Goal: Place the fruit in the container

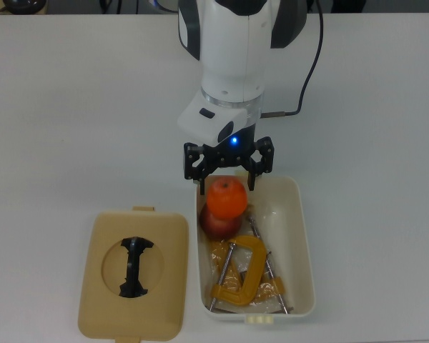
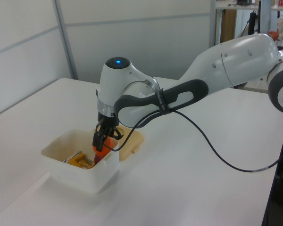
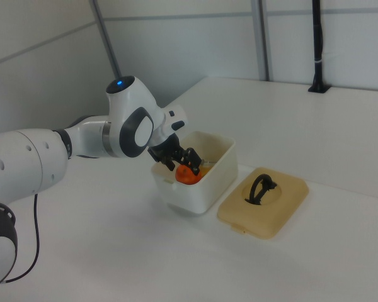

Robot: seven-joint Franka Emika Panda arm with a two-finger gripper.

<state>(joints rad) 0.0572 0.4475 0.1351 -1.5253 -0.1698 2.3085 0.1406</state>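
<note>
Nearest the bottom of the top view, the flat tan plastic lid with a black handle (image 1: 133, 284) lies on the white counter (image 1: 71, 121) at the lower left, just beside the deep cream-white rectangular plastic tub (image 1: 304, 243) at lower centre. Inside the tub's lower half lie yellow-orange metal C-clamps (image 1: 242, 277), and above them, in the upper left corner of the tub, sits the red apple (image 1: 216, 226), mostly covered from above. Directly over the apple is the bright orange mandarin (image 1: 227, 198), inside the tub's outline in the top view. My black two-finger gripper (image 1: 228, 176) hangs over the tub's upper end, and my fingers (image 1: 198, 168) are spread apart on either side, set slightly above the mandarin in the frame and not pinching it. In the left view the mandarin (image 2: 102, 146) shows at about the tub's rim (image 2: 75, 162) just under my gripper (image 2: 103, 138); whether it touches the apple I cannot tell. In the right view the mandarin (image 3: 188, 175) sits within the tub (image 3: 205, 182), with the lid (image 3: 264, 201) to the right view's right. Farther up the top view, my white arm (image 1: 232, 57) reaches in from the top edge.
</note>
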